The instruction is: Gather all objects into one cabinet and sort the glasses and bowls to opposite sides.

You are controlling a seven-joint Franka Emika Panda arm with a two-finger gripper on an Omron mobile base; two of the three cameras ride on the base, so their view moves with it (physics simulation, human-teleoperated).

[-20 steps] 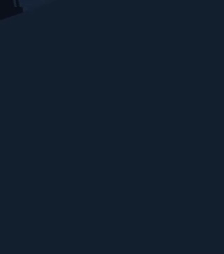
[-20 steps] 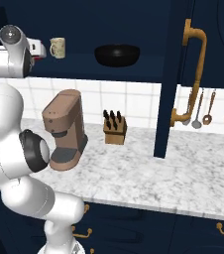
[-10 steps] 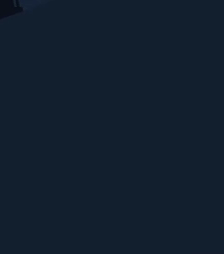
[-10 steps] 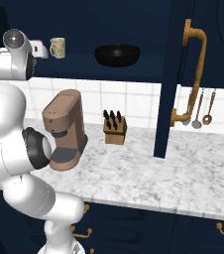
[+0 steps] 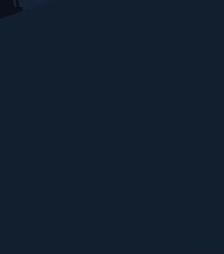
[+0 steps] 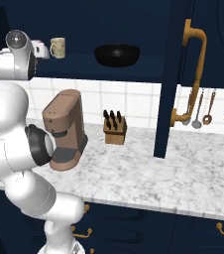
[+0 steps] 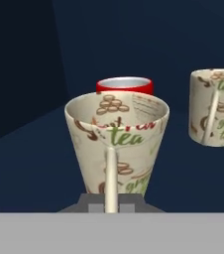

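Observation:
A cream mug (image 7: 116,144) printed with "tea" stands upright on the navy cabinet's shelf (image 6: 148,67), its loop handle turned toward my hand. My gripper (image 7: 111,203) sits at the mug's base, its fingertips (image 7: 91,202) close together on either side of the handle, shut on it. Right behind this mug is a red cup (image 7: 125,85), and a second cream mug (image 7: 215,106) stands to its right. In the right base view my hand (image 6: 40,49) is at the shelf's left end beside a mug (image 6: 57,47). The black bowl (image 6: 116,53) rests further right on the same shelf.
The cabinet's tall navy door (image 6: 166,79) with a gold handle (image 6: 196,69) hangs open to the right. Below the shelf, the marble counter (image 6: 148,173) carries a brown coffee machine (image 6: 64,129) and a knife block (image 6: 115,128). A flat navy surface (image 5: 112,127) stands close to the left base camera.
My arm's upper joints have shifted slightly and the hand has edged a little toward the mug. The mug and the bowl have stayed where they were on the shelf.

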